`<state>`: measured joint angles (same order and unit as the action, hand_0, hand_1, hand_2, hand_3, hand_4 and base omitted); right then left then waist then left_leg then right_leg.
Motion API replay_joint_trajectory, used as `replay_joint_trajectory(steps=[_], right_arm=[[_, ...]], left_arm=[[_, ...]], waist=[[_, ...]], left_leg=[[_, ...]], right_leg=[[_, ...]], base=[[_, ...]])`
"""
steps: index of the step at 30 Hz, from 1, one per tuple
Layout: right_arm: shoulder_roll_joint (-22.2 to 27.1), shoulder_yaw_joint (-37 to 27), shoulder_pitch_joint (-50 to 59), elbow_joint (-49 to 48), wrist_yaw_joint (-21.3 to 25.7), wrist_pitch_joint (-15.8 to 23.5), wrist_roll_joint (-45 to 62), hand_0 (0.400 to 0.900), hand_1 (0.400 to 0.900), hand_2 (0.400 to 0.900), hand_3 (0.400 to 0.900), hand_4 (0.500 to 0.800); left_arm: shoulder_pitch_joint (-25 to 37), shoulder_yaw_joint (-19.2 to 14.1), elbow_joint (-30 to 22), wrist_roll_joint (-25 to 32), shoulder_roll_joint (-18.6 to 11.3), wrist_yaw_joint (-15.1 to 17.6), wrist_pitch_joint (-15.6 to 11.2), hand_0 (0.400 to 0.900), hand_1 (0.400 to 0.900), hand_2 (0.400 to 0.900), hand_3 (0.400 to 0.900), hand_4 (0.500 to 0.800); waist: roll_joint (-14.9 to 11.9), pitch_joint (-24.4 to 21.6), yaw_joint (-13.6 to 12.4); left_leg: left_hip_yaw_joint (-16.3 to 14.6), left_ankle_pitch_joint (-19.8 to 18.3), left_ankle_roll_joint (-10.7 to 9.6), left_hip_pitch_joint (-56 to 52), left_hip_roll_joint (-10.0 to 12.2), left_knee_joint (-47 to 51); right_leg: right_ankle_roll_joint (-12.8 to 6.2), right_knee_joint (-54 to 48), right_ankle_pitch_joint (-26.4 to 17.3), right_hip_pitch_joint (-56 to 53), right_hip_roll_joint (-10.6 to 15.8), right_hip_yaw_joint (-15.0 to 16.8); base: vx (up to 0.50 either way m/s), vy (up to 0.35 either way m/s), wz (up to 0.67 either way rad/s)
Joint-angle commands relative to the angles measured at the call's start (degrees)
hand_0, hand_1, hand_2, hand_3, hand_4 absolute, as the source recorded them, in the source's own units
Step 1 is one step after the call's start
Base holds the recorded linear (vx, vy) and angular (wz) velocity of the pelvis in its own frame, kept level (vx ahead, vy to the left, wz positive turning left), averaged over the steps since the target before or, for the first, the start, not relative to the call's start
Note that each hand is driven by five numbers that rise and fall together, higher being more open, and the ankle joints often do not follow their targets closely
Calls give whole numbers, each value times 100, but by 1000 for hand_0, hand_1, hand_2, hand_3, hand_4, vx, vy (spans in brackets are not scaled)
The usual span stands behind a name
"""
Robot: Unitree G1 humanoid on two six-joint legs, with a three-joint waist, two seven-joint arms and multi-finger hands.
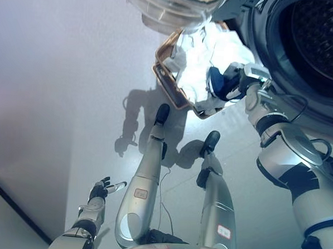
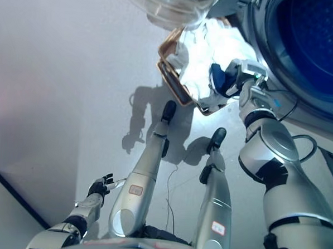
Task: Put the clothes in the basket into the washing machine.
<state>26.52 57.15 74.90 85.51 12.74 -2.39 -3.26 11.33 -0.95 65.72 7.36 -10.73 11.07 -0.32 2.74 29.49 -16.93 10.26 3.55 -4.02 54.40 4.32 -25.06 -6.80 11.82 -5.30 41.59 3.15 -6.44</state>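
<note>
A brown basket (image 1: pixel 169 85) stands on the floor in front of the washing machine (image 1: pixel 281 74), and white clothes (image 1: pixel 199 53) lie in it. My right hand (image 1: pixel 231 82) reaches over the basket's near right corner. Its fingers are spread open at a dark blue garment (image 1: pixel 216 82) just above the white clothes. The machine's drum (image 1: pixel 319 37) is open at the top right. My left hand (image 1: pixel 103 189) hangs low at the lower left, far from the basket, with relaxed fingers and nothing in it.
The machine's round glass door (image 1: pixel 172 7) is swung open above the basket at the top edge. Pale floor (image 1: pixel 74 69) stretches to the left, with a dark strip (image 1: pixel 11 205) at the lower left corner.
</note>
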Motion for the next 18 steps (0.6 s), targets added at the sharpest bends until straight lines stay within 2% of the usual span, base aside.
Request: replay_joint_trajectory(steps=[1,8,9,12,17,18], right_arm=[[655,420,606,282,264,2,87,900,900,900,900,800],[846,733,698,370,328,-43,-60,900,900,900,900,800],[824,802,663,540,305,-117,-143,900,900,900,900,800],[799,999,738,758,246,-205,-300,900,900,900,900,800],[836,1144,856,866,252,-247,-368,900,900,900,900,800],[846,1211,1007,895,307,-265,-356,865,865,865,865,779]], left_arm=[[-531,-118,-31,166,39,318,41,900,900,900,900,800],[-458,-418,97,276,-91,513,-50,900,900,900,900,800],[-437,-463,135,311,-190,568,-107,900,900,900,900,800],[-432,-540,227,358,-339,581,-162,900,900,900,900,800],[-424,-622,407,395,-414,568,-213,900,900,900,900,800],[-418,-629,462,380,-396,567,-222,900,900,900,900,800]], waist=[[843,30,-152],[1062,30,-108],[1137,30,-132],[1228,30,-125],[1326,30,-117],[1364,30,-96]], left_leg=[[-106,260,195,156,-133,300],[-113,261,149,539,-196,73],[-109,278,161,608,-219,31],[-116,299,157,640,-216,48],[-120,314,171,766,-206,-7],[-130,310,181,837,-211,-73]], right_leg=[[-47,1346,-229,-6,-311,172],[-60,1790,-246,467,-225,291],[-62,1853,-250,518,-207,289],[-63,1919,-275,588,-187,328],[-76,2003,-289,751,-171,364],[-78,2031,-285,798,-166,385]], base=[[-21,50,6],[-17,44,5],[-2,4,6],[7,11,5],[-7,15,-6],[-10,16,-8]])
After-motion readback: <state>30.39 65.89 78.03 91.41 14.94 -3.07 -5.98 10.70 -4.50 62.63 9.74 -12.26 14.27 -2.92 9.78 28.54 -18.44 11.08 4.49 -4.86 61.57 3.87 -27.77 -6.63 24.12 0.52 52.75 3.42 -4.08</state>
